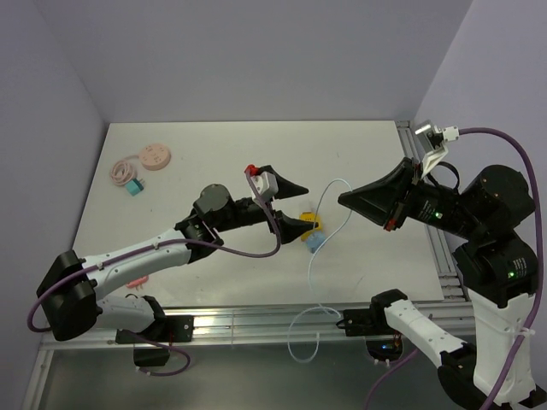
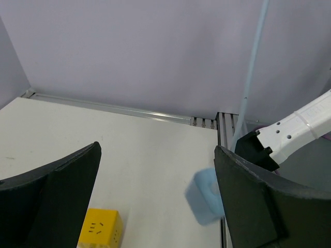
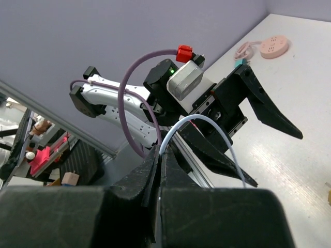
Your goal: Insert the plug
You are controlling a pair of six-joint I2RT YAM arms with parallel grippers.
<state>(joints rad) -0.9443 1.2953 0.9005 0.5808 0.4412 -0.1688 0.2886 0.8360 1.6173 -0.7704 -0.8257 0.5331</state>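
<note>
left pincer (image 2: 158, 151) spread wide over yellow socket (image 2: 101, 228); right pincer (image 3: 158, 153) clenched on blue cable (image 3: 199, 117).

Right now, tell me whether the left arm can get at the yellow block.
Probably yes: the left claw is open well above the yellow block, nothing between them; the blue plug lies off to one side.

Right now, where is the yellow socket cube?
In the top view the yellow socket cube sits near the middle of the table, under the open jaws of the left gripper, with the blue plug beside it on the near side.
</note>
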